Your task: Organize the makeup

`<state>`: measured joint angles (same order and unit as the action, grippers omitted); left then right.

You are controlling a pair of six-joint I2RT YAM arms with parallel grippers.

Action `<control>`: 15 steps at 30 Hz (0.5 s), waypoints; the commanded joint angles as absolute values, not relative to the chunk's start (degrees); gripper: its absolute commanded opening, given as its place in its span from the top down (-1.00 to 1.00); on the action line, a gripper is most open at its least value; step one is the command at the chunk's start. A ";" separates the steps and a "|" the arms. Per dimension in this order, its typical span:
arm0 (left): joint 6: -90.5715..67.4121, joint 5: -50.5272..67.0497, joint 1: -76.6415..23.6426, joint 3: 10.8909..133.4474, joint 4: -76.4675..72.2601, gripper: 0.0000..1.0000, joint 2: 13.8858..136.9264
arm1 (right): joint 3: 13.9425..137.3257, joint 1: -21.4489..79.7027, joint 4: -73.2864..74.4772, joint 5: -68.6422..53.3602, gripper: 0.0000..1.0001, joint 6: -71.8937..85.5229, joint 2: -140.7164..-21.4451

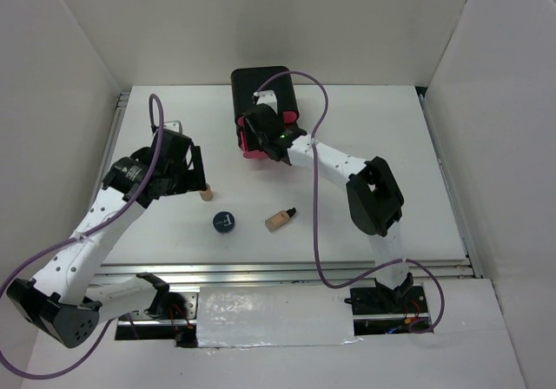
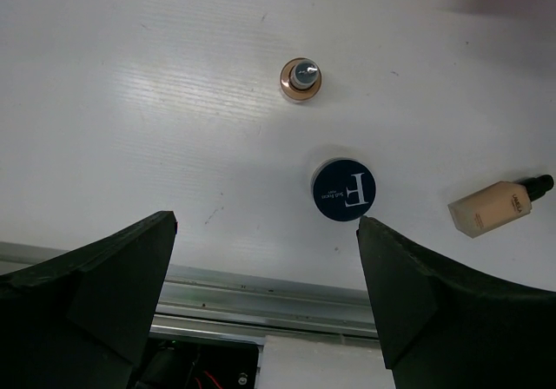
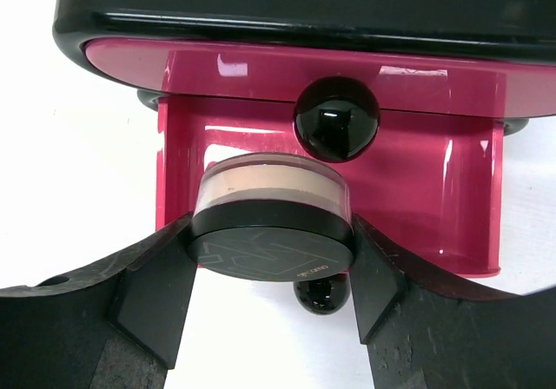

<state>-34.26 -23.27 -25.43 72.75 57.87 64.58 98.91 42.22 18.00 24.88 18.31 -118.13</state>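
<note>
My right gripper (image 3: 272,254) is shut on the round black-lidded jar (image 3: 271,200) and holds it over the pulled-out pink drawer (image 3: 434,189) of the black box (image 1: 261,89). In the top view this gripper (image 1: 259,141) is at the box's front. My left gripper (image 2: 265,228) is open and empty, above the table at the left (image 1: 193,176). One beige bottle (image 2: 301,79) stands upright (image 1: 206,194). The dark-blue compact (image 2: 344,189) lies flat (image 1: 224,222). The other beige bottle (image 2: 499,207) lies on its side (image 1: 280,219). The two sachets are out of view.
The drawer above the open one is shut and has a black round knob (image 3: 336,120). A second knob (image 3: 321,295) shows under the jar. A metal rail (image 2: 261,289) runs along the table's near edge. White walls (image 1: 78,50) enclose the table on three sides.
</note>
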 commanded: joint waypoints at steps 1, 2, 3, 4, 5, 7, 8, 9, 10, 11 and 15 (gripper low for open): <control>-33.31 -23.29 -25.49 72.68 57.13 -0.99 63.11 | 99.58 42.89 16.17 25.75 0.01 19.51 -118.30; -33.31 -23.29 -25.49 72.77 57.13 -0.99 63.11 | 99.58 42.89 16.08 25.84 0.01 19.51 -118.13; -33.31 -23.20 -25.49 72.77 56.95 -0.99 63.11 | 99.58 42.89 15.82 25.75 0.00 19.51 -117.69; -33.31 -23.12 -25.49 72.86 56.95 -0.99 63.19 | 99.58 42.98 15.73 25.84 0.00 19.60 -117.60; -33.31 -23.03 -25.49 72.86 57.04 -0.99 63.19 | 99.75 42.98 15.82 25.75 0.00 19.51 -117.51; -33.22 -22.76 -25.40 72.95 56.87 -0.99 63.37 | 100.63 42.98 16.52 25.75 -0.08 19.42 -117.68; -33.31 -22.68 -25.40 72.95 56.78 -0.99 63.28 | 100.90 42.98 16.78 25.58 -0.08 19.34 -118.03; -33.22 -22.59 -25.49 72.95 56.78 -0.99 63.37 | 101.42 42.89 17.40 25.58 -0.09 19.25 -118.30; -33.14 -22.59 -25.49 72.86 56.69 -0.99 63.28 | 101.69 42.89 17.66 25.66 -0.10 19.25 -118.56; -33.13 -22.67 -25.40 72.86 56.69 -0.99 63.37 | 101.86 42.98 17.84 25.66 -0.12 19.25 -118.91; -33.05 -22.68 -25.49 72.77 56.86 -0.99 63.19 | 101.60 42.89 18.19 26.28 -0.53 19.42 -119.18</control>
